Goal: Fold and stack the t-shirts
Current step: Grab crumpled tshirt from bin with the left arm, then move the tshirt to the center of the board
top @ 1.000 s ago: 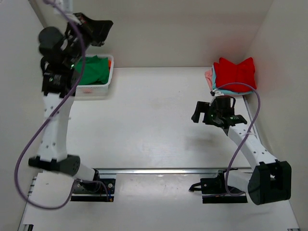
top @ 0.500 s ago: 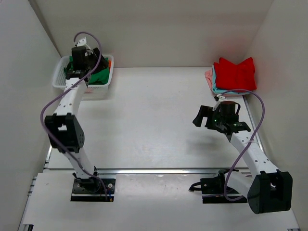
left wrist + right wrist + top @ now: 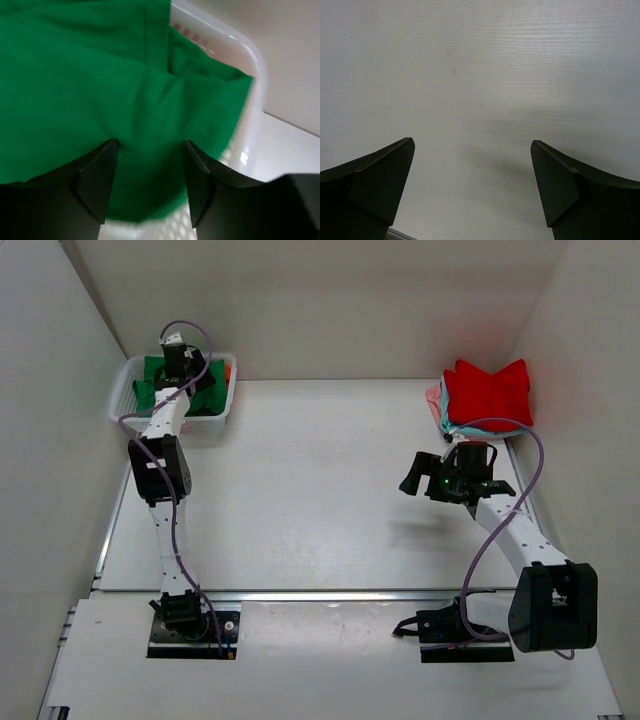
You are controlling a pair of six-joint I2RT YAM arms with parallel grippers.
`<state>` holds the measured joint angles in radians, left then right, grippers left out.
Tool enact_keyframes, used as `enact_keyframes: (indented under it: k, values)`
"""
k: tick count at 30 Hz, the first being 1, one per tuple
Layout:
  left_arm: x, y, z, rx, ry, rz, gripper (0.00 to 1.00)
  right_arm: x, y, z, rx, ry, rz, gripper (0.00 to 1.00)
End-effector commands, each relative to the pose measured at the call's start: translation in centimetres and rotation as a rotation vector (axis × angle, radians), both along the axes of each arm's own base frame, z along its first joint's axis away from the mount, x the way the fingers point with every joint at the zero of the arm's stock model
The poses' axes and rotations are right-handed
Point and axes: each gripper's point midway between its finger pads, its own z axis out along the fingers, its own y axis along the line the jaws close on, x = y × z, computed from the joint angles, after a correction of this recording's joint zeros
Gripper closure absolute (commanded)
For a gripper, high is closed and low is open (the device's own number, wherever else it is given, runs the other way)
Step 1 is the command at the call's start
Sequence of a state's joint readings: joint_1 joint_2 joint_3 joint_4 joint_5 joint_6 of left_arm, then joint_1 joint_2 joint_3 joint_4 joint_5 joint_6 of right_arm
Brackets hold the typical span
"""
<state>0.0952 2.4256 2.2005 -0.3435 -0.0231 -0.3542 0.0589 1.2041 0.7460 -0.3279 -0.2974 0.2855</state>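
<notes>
Top external view: the left arm is stretched to the far left corner of the table (image 3: 300,490), where the left gripper (image 3: 183,368) is held over a white mesh basket (image 3: 120,400). A bright green t-shirt (image 3: 210,400) is bunched inside that basket. In the left wrist view, the 2 fingers (image 3: 97,180) of the left gripper (image 3: 150,145) are seen apart, with the green t-shirt (image 3: 75,90) showing in the gap between them and nothing pinched; whether the tips touch the cloth cannot be told. The basket's rim (image 3: 250,55) is seen to the right of the cloth.

At the far right corner, a red t-shirt (image 3: 487,390) is laid on top of a stack, with light blue (image 3: 455,428) and pink (image 3: 433,397) edges showing beneath it. The right gripper (image 3: 412,475) is held near this stack, above the table. In the right wrist view, the right gripper (image 3: 472,145) is spread wide over bare table (image 3: 470,60), and nothing is held.
</notes>
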Motion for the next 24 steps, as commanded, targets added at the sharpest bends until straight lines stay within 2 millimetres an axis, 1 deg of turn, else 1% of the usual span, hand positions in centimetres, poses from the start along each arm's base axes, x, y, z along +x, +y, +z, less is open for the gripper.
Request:
enact_keyframes:
  k: [1, 2, 3, 4, 5, 6, 8, 9, 10, 11, 12, 13, 14, 15, 16, 17, 18, 19, 20, 21, 22, 23, 24]
  values:
    - [1.1, -0.4, -0.7, -0.068, 0.031, -0.033, 0.36, 2.4, 0.1, 3.1, 0.016, -0.111, 0.009, 0.00]
    - [1.6, -0.5, -0.2, -0.096, 0.020, -0.049, 0.63, 2.4, 0.1, 3.1, 0.018, -0.114, 0.011, 0.01]
    - [1.3, -0.5, -1.2, -0.107, 0.034, -0.057, 0.87, 2.4, 0.1, 3.2, 0.022, -0.114, 0.013, 0.01]
    - [1.3, -0.9, 0.6, -0.129, 0.001, -0.068, 0.97, 2.2, 0.4, 2.8, 0.028, -0.095, 0.018, 0.01]
    - [0.9, -1.1, 1.3, -0.148, -0.007, -0.073, 1.00, 2.2, 0.1, 3.1, 0.027, -0.104, 0.010, 0.01]
    - [0.8, -1.2, 2.0, -0.148, -0.014, -0.082, 1.00, 1.8, 0.5, 2.9, 0.033, -0.098, 0.020, 0.01]
    - [0.1, -1.2, 6.6, -0.144, -0.069, -0.096, 1.00, 1.6, 0.8, 3.1, 0.042, -0.109, 0.019, 0.01]
    - [-0.2, -1.9, 7.8, -0.136, -0.085, -0.102, 1.00, 1.3, 0.7, 3.3, 0.044, -0.120, 0.021, 0.01]
    - [-0.9, -2.0, 10.8, -0.116, -0.131, -0.103, 1.00, 0.9, 0.8, 3.4, 0.058, -0.120, 0.010, 0.01]
    - [-2.2, -2.4, 15.0, -0.104, -0.195, -0.109, 1.00, 0.7, 1.1, 3.6, 0.065, -0.127, 0.015, 0.01]
    - [-2.7, -3.2, 15.6, -0.112, -0.209, -0.120, 1.00, 0.4, 0.9, 3.8, 0.066, -0.140, 0.007, 0.01]
    - [-4.3, -3.7, 19.8, -0.101, -0.279, -0.136, 1.00, 0.2, 1.2, 3.9, 0.082, -0.139, 0.010, 0.00]
    - [-5.9, -4.7, 22.6, -0.103, -0.326, -0.155, 1.00, -0.2, 1.4, 4.2, 0.094, -0.149, 0.012, 0.01]
    - [-7.7, -6.3, 26.0, -0.110, -0.381, -0.197, 1.00, -0.6, 1.5, 4.3, 0.101, -0.154, 0.004, 0.01]
    - [-8.8, -7.7, 27.0, -0.120, -0.378, -0.221, 1.00, -1.1, 1.7, 4.1, 0.112, -0.154, 0.002, 0.01]
    - [-10.4, -8.7, 29.5, -0.126, -0.419, -0.260, 1.00, -1.3, 1.9, 4.2, 0.121, -0.161, 0.009, 0.01]
    - [-12.6, -10.8, 31.8, -0.148, -0.446, -0.324, 1.00, -1.8, 2.1, 4.2, 0.136, -0.167, 0.003, 0.01]
    - [-15.1, -14.4, 33.2, -0.176, -0.459, -0.414, 1.00, -2.1, 1.9, 3.9, 0.132, -0.169, 0.001, 0.01]
    - [-16.0, -15.5, 32.6, -0.194, -0.436, -0.442, 1.00, -2.2, 1.8, 4.1, 0.139, -0.177, -0.009, 0.00]
    - [-18.6, -17.3, 34.5, -0.206, -0.472, -0.492, 1.00, -2.7, 1.7, 3.2, 0.133, -0.160, -0.008, 0.00]
    - [-19.5, -18.3, 33.1, -0.230, -0.436, -0.520, 1.00, -2.7, 1.9, 3.6, 0.138, -0.168, -0.006, 0.01]
    - [-22.1, -20.2, 35.0, -0.265, -0.472, -0.584, 1.00, -2.9, 1.7, 3.4, 0.134, -0.162, -0.007, 0.01]
    - [-24.3, -21.4, 35.3, -0.309, -0.478, -0.621, 1.00, -3.1, 1.7, 3.3, 0.130, -0.160, -0.009, 0.01]
